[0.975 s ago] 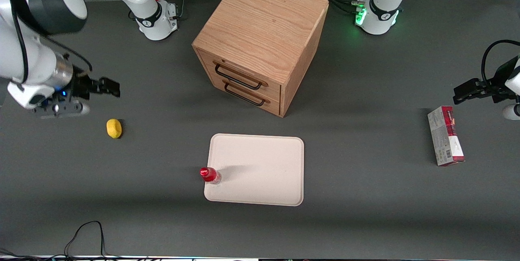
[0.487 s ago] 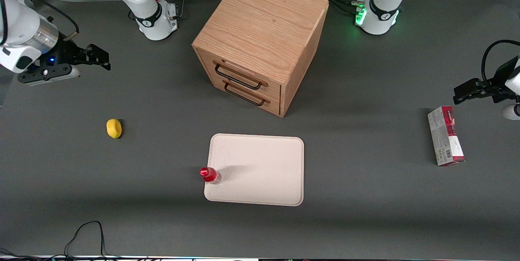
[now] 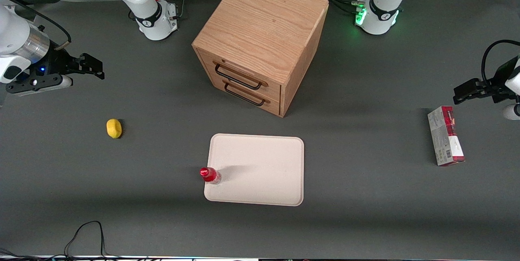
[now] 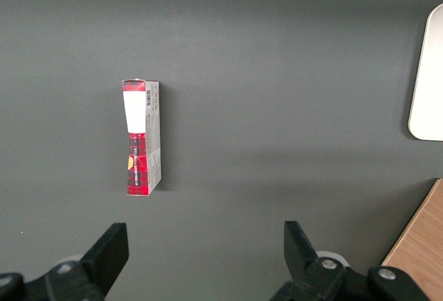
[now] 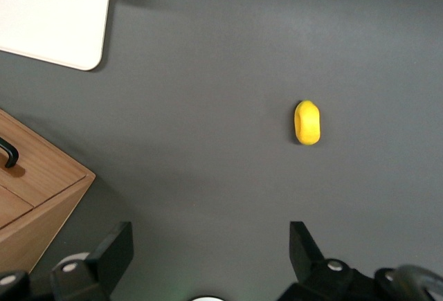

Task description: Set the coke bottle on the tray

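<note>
1 coke bottle [image 3: 210, 175], red with red cap, upright on tray [image 3: 260, 159] edge, well apart from claw [image 3: 95, 70] | 1 tray, cream | 1 lemon [image 3: 114, 128] near claw | claw spread, empty, above tabletop [image 3: 162, 212]

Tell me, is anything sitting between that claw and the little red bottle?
Nothing visible. The gripper hangs over bare table at the working arm's end, jaws open and empty. The lemon lies off the straight line to the coke bottle, which already stands upright at the edge of the tray.
</note>
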### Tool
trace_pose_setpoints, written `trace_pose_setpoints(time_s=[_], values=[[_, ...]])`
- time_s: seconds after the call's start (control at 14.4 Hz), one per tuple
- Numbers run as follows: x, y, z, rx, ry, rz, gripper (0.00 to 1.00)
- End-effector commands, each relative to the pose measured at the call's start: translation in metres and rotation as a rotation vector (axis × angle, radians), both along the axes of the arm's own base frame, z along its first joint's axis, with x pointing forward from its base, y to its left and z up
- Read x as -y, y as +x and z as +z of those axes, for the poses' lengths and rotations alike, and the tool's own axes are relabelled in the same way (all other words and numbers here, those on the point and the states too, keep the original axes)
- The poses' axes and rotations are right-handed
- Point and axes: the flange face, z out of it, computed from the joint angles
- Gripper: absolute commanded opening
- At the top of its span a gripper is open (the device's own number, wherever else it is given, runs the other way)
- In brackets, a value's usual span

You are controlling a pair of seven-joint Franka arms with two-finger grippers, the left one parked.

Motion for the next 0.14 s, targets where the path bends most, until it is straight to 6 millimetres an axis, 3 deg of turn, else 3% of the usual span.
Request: trace_pose_setpoints(time_s=[0.0, 0.07], values=[[-0.0015, 0.0118, 0.0105, -0.021, 0.019, 0.021, 1.0], [-0.0007, 0.0113, 0.0129, -0.039, 0.018, 0.018, 1.0]])
